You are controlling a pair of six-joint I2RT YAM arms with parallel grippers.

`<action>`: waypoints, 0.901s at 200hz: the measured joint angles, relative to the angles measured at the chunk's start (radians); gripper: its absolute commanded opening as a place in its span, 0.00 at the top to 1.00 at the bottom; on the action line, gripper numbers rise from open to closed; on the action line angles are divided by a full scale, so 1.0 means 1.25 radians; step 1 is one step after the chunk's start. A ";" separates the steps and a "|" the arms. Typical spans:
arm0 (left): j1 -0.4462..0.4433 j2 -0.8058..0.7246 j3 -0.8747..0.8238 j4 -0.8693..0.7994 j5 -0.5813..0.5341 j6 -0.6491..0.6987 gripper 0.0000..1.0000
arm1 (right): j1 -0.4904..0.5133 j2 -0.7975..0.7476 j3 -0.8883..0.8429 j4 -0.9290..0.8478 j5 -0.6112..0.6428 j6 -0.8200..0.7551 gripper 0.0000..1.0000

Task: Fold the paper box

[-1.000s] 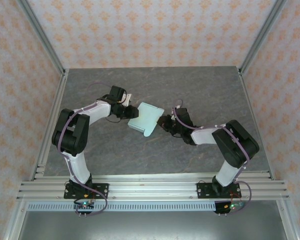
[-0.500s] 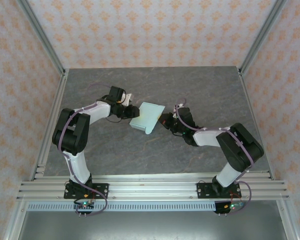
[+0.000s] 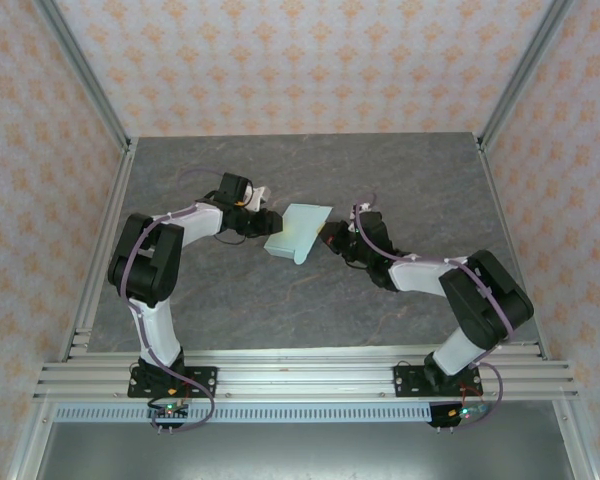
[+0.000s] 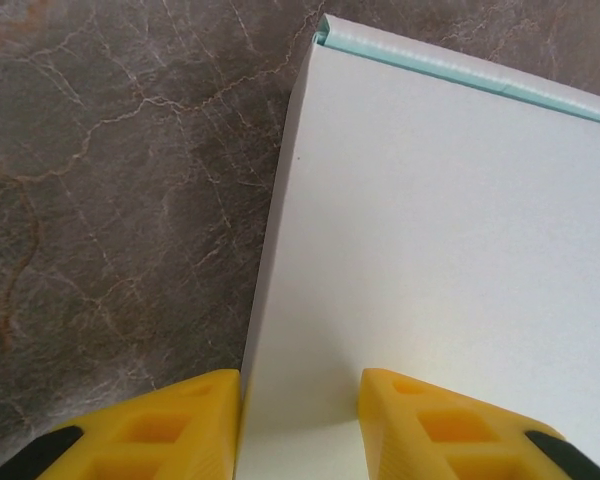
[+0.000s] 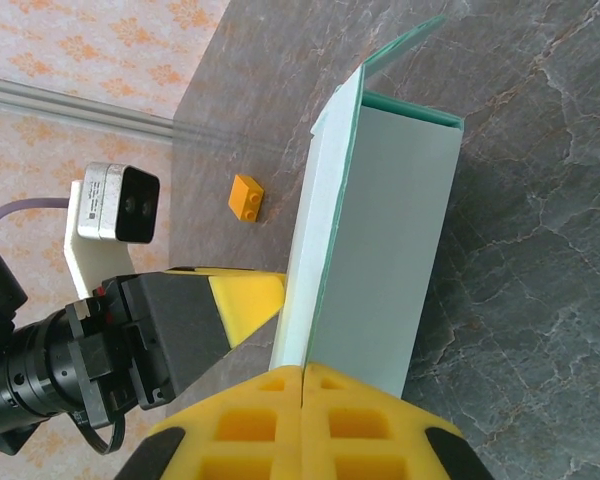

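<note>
1. Paper box (image 3: 298,230), pale mint, sits tilted between both grippers.
2. Right gripper (image 5: 305,380), at the box's near right: its wrist view shows the fingers pressed together, pinching a panel's end.
3. Left gripper (image 4: 300,400), at the box's left: fingers part-spread astride an edge; whether they clamp it is unclear.
4. Orange block (image 5: 246,196) lies beyond the box.

I'm seeing the paper box (image 3: 298,231) mid-table, roughly central. It's thin, pale mint-green card, partly folded into a flat rectangular sleeve and tipped up on one long edge, with a flap standing open at one end.
</note>
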 measured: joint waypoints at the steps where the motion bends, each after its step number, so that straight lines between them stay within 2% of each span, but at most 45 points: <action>1: 0.000 0.000 0.000 0.000 0.000 0.000 0.64 | 0.000 0.000 0.000 0.000 0.000 0.000 1.00; 105: -0.010 0.023 0.013 0.035 0.012 -0.012 0.64 | 0.000 -0.012 0.048 -0.041 0.021 -0.022 1.00; 180: -0.048 0.049 0.016 0.033 0.019 -0.018 0.63 | 0.002 -0.013 0.103 -0.078 0.038 -0.040 1.00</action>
